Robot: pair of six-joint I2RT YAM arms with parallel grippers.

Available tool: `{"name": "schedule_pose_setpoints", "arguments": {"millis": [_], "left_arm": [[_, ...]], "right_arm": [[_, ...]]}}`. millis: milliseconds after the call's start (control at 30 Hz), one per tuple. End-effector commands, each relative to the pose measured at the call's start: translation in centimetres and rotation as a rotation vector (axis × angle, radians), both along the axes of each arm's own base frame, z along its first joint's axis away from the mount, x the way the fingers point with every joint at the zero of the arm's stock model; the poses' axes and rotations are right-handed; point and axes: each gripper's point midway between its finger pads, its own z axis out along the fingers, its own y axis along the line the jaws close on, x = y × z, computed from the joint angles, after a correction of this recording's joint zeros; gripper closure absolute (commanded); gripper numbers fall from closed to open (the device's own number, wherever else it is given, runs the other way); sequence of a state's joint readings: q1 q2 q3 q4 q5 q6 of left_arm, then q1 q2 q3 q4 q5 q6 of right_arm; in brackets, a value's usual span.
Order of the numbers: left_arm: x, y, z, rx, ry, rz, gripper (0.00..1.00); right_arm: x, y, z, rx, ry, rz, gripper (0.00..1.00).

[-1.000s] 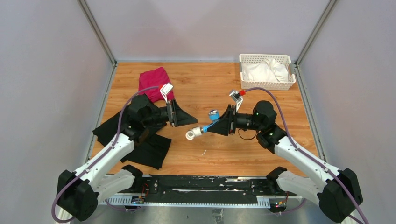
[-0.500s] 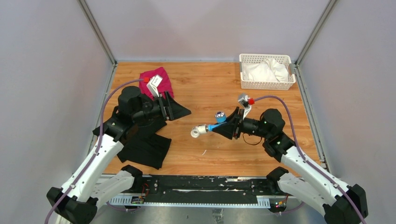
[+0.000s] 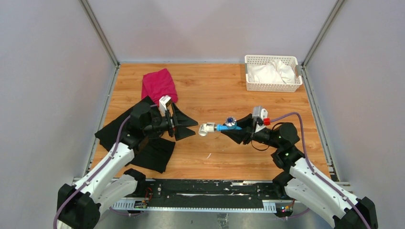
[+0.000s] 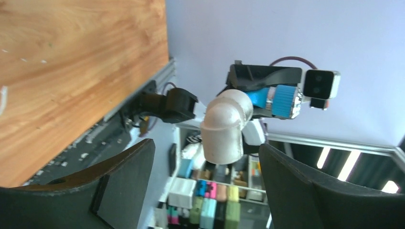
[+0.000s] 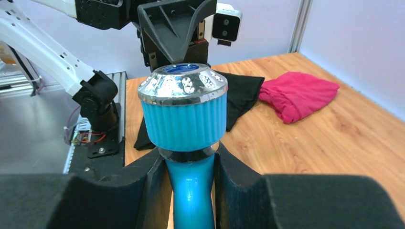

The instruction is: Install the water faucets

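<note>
The water faucet (image 3: 228, 125), a bright blue tap with a silvery knob (image 5: 184, 107), hangs level above the mid table. My right gripper (image 3: 235, 130) is shut on its blue stem (image 5: 191, 191). A white elbow pipe fitting (image 3: 207, 129) sits on the faucet's left end. My left gripper (image 3: 185, 128) faces it from the left, open. In the left wrist view the fitting (image 4: 224, 129) points down between the two black fingers (image 4: 125, 175) without touching either, and the blue knob (image 4: 285, 101) shows behind it.
A red cloth (image 3: 159, 84) lies at the back left. Black cloths (image 3: 145, 151) lie under the left arm. A white basket (image 3: 273, 87) holding white cloth stands at the back right. A small white scrap (image 3: 208, 155) lies on the wood near the front.
My left gripper has opened and stayed near the white fitting. My right arm has drawn back and turned the faucet level, knob now up.
</note>
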State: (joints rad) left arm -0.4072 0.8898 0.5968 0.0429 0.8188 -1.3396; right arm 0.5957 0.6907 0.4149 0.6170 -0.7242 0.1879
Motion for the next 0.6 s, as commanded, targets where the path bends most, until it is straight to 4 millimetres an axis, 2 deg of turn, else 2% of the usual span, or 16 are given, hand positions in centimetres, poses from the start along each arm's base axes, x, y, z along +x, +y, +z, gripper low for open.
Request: {"name": "schedule_pose_setpoints", "arguments": {"millis": [0,133,333,567], "left_arm": [[-1.6,-0.1,3.6,-0.132,0.045,-0.067,0.13],[-1.6,0.0,4.1,-0.158,0.079,-0.050,0.10],[-2.3,-0.3,3.5,-0.150,0.101,-0.087,0.09],[-3.6,-1.2,2.8,-0.135,0.128,-0.159,0.17]], "right_arm": [[-0.5,0.1,2.9,0.038,-0.191,0.011,1.00],[-0.9,0.6,3.1,0.021,-0.217,0.061,1.00],[-1.2,1.2,3.9,0.048,-0.241,0.111,1.00],[-1.6,1.6,5.2,0.084,-0.269,0.156,1.00]]}}
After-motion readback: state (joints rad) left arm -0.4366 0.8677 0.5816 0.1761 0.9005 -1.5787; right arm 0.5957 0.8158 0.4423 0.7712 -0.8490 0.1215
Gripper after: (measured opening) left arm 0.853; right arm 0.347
